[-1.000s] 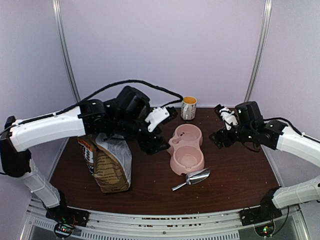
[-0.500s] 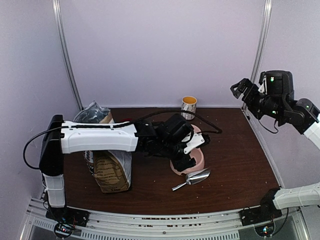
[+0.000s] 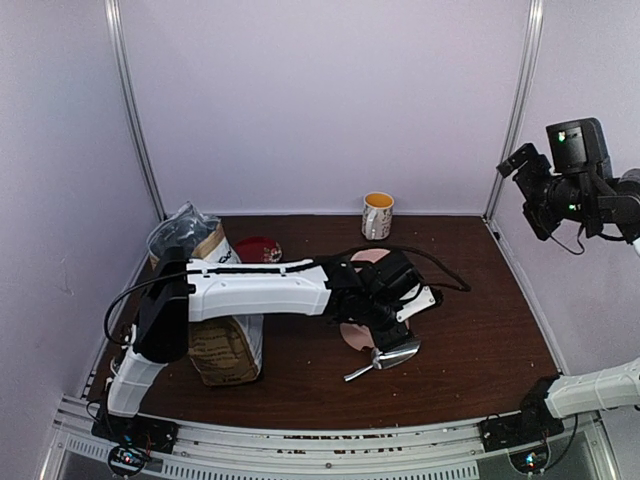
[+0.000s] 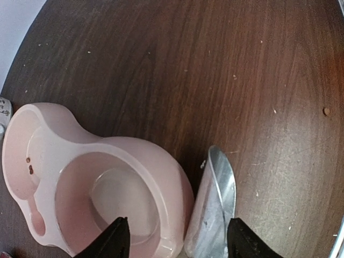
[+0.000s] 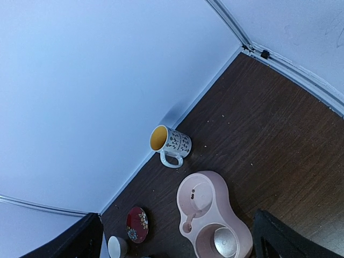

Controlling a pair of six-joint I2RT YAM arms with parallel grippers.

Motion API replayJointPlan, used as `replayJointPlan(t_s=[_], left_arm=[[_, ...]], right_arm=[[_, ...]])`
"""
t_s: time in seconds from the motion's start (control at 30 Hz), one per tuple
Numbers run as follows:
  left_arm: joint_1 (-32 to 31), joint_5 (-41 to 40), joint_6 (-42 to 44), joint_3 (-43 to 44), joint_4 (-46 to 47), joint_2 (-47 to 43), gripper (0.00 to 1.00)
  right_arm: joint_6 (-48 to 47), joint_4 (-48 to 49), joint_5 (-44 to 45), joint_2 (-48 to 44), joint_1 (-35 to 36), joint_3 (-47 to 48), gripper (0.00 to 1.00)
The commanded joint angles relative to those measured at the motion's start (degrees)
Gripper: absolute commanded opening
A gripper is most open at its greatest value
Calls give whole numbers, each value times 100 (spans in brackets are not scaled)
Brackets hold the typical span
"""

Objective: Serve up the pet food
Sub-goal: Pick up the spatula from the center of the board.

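The tall tan pet food bag (image 3: 208, 318) stands at the table's left, its top open in clear plastic; the kibble inside is hidden. One brown pellet (image 4: 325, 111) lies loose on the wood. My left gripper (image 4: 177, 242) is open and hovers low. Its dark fingertips (image 4: 115, 239) straddle the near rim of the pink double bowl (image 4: 97, 188) and the metal scoop (image 4: 216, 207) beside it. From above, that gripper (image 3: 395, 338) sits just over the scoop (image 3: 388, 356). My right gripper (image 3: 515, 163) is open, high at the right, holding nothing.
A white mug with a yellow inside (image 5: 171, 142) stands by the back wall. A red patterned saucer (image 5: 136, 224) and a small white cup (image 5: 117, 246) sit behind the bag. The left arm's white link (image 3: 260, 288) spans the table's middle. Crumbs dot the wood.
The left arm swung from beside the bag rightward and down over the bowl and scoop. The right arm lifted up and back to the right, jaws opening wider.
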Motion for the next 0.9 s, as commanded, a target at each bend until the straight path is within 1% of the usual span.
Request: replayJointPlan(t_s=[0.0, 0.2, 0.27, 0.43, 0.57, 0.77, 0.87], left_arm=[[-75, -113, 181, 270, -296, 230, 65], [-195, -219, 228, 640, -672, 647, 65], [-232, -353, 213, 774, -752, 763, 65], [-238, -538, 114, 784, -739, 791, 63], [-238, -713, 24, 806, -723, 816, 58], [-238, -1180, -159, 703, -576, 709, 46], [-237, -1241, -171, 619, -499, 663, 42]], right_arm=[[218, -639, 418, 77, 10, 477, 100], [337, -445, 225, -68, 12, 361, 100], [344, -385, 265, -153, 10, 270, 100], [356, -314, 449, -397, 12, 143, 100], [391, -175, 506, -564, 10, -26, 100], [567, -26, 481, -700, 10, -216, 100], [559, -60, 468, -692, 10, -171, 100]])
